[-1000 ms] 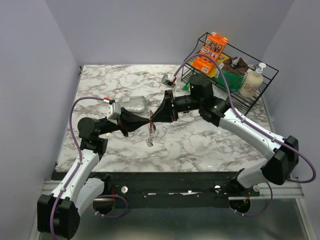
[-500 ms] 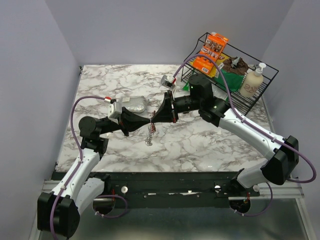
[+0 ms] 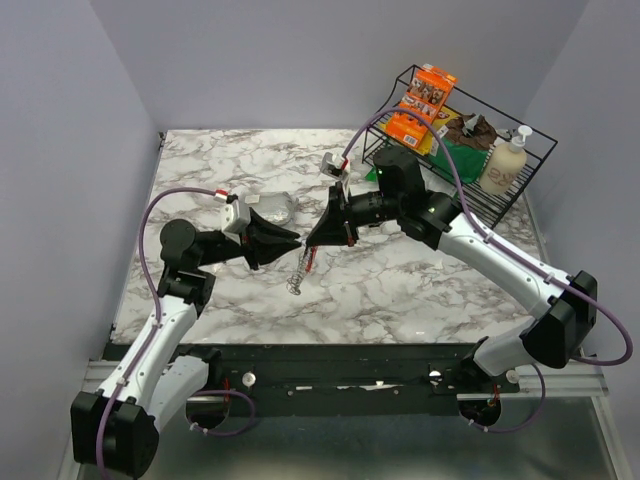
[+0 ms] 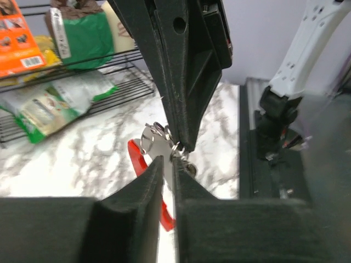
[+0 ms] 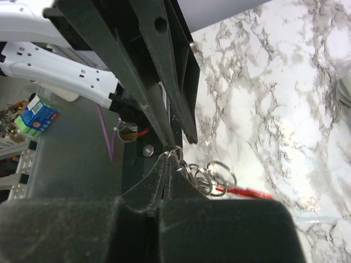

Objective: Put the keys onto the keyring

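"Keyring [image 3: 300,270]: where did I have it?"

"You had it off the desk [image 3: 400,290], hanging in the air about mid-desk, a little toward the near-left corner."

"What could have gone wrong from there?"

"As I judged it, the whole bundle hung from the right gripper's thin pinch alone. If your right arm had pulled away or twisted, the silver parts could have slipped out and the bundle would have dropped onto the marble. The red strip [image 4: 136,156] dangled loose below and could have snagged a fingertip."

"And the arms?"

"Your left arm reached in from the near-left corner with its forearm roughly level, pointing right. Your right arm stretched in from the near-right corner and tipped down to the left. The left gripper [image 3: 296,241] was opening, with nothing between its fingers, beside the bundle's top. The right gripper [image 3: 312,243] had its fingers pressed together on a small wire ring. The two tips sat just beside each other."

"The key?"

"I could not tell it apart from the other silver parts."
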`<action>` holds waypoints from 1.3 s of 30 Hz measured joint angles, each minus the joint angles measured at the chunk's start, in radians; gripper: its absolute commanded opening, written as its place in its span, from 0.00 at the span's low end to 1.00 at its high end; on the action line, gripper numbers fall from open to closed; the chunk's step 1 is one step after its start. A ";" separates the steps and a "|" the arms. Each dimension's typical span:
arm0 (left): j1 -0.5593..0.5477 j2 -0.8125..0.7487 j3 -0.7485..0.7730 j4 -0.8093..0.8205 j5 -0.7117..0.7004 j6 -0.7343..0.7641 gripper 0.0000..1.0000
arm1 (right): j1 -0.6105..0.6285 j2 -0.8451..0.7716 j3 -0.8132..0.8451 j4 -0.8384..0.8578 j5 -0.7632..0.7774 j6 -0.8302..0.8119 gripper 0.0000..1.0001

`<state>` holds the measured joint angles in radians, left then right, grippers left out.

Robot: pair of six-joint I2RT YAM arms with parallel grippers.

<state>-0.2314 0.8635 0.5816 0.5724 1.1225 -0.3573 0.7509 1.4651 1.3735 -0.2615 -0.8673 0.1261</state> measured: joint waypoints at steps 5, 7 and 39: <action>0.000 -0.023 0.036 -0.135 -0.004 0.097 0.57 | 0.000 0.001 0.000 -0.056 0.016 -0.029 0.01; 0.000 -0.027 0.059 -0.200 -0.005 0.145 0.60 | 0.000 0.001 0.000 -0.079 0.021 -0.043 0.01; -0.121 0.230 0.420 -0.929 0.170 0.634 0.39 | 0.000 0.035 0.082 -0.364 -0.021 -0.257 0.01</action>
<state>-0.3527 1.0939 1.0012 -0.3569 1.2926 0.2771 0.7506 1.5002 1.4559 -0.6250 -0.8883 -0.1314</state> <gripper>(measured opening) 0.403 0.012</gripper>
